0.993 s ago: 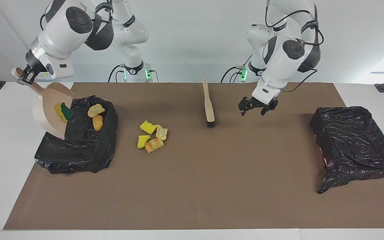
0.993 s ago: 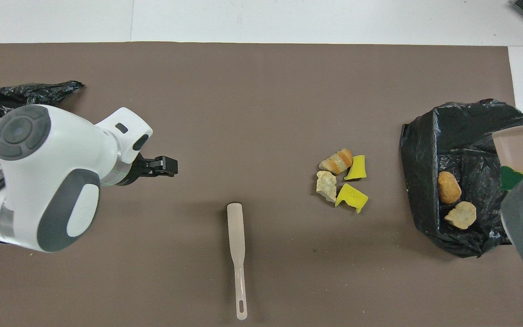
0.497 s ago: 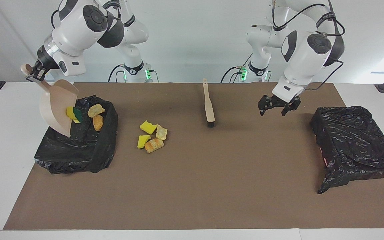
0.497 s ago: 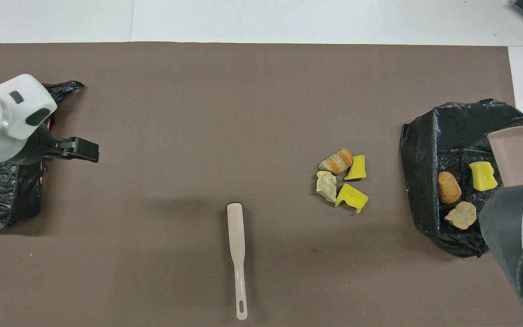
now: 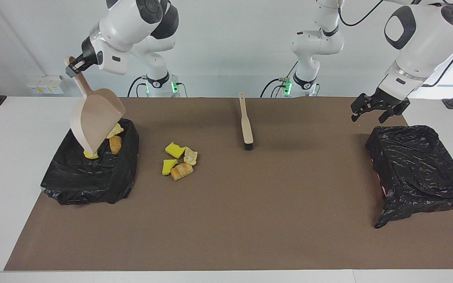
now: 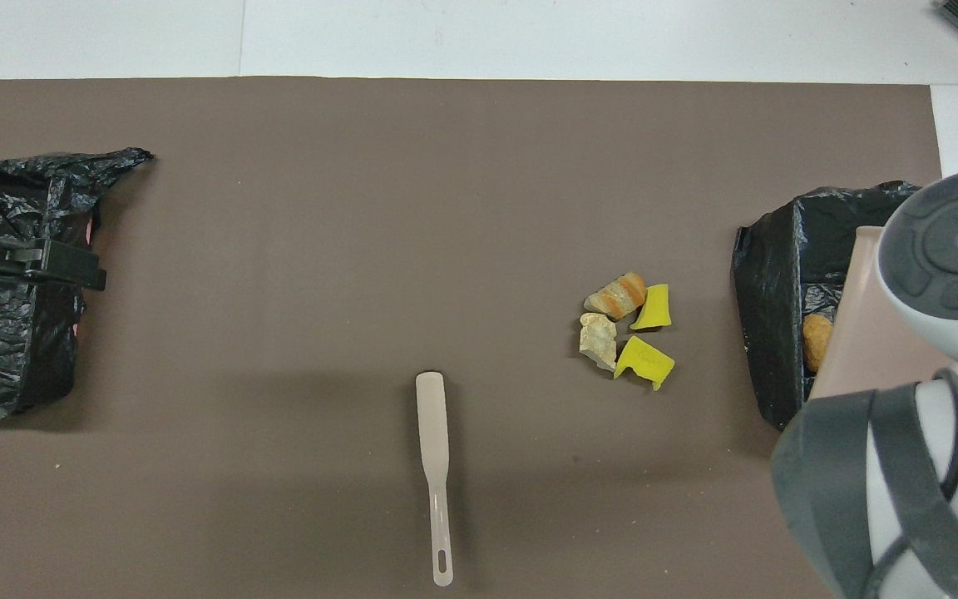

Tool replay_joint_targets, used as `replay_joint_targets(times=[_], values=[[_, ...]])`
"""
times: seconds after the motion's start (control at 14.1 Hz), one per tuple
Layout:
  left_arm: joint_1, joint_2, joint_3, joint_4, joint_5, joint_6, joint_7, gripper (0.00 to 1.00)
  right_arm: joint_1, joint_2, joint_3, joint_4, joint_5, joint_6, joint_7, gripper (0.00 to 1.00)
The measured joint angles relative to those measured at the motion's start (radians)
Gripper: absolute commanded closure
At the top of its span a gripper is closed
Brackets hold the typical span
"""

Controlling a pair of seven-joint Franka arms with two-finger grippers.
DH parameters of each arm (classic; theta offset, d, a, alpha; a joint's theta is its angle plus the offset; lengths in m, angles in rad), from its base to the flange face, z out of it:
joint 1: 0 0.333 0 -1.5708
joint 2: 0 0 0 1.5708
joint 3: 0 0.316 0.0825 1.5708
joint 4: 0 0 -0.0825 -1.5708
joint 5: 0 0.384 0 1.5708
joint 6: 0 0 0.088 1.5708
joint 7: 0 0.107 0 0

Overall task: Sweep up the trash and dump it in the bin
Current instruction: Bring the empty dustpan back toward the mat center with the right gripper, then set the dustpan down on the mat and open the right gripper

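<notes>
The right jaws (image 5: 72, 69) are clamped on the handle tip of the beige plastic dustpan (image 5: 96, 120), which hangs steeply, mouth down, over the black-bag-lined bin at the right arm's end of the surface (image 5: 89, 181). The pan looks emptied or nearly so: a yellow sponge chunk (image 5: 89, 154) lies in the bin right under its lip, and two orange-brown bread-like lumps (image 5: 115, 144) lie in the bin beside it. To finish the dump well, I would hold the tilt steep and the lip over the bag's hollow until nothing clings inside, then lift clear of the bin's rim, so the loose plastic is not snagged and dragged.

The job is only part done. Four more pieces of trash, a cluster of yellow sponge and tan bread bits (image 5: 179, 159), sit on the brown mat (image 5: 226, 220) between that bin and the long beige brush (image 5: 245, 125), which lies flat with its bristles pointing away from the robots. The next pass will likely need the pan set down flush just beside that cluster, its mouth facing the pieces.

The left jaws (image 5: 378, 107) stand apart and empty in the air, near the inner edge of the second black-bagged bin (image 5: 419, 173) at the left arm's end, well apart from the brush it would need.
</notes>
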Motion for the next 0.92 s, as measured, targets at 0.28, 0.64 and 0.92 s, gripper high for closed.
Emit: replay_joint_targets(times=[0.28,0.64,0.92], values=[[-0.002,0.002,-0.01,0.047,0.016,-0.064,0.0,0.0,0.024,0.0,0.023,0.029,0.38,0.071,0.547,1.0],[-0.002,0.008,-0.011,0.048,0.016,-0.078,0.0,0.0,0.108,0.134,0.036,0.119,0.604,0.308,1.163,1.0],[-0.002,0.009,-0.013,0.046,0.016,-0.081,0.001,0.0,0.26,0.452,0.044,0.362,0.633,0.535,1.549,1.0]])
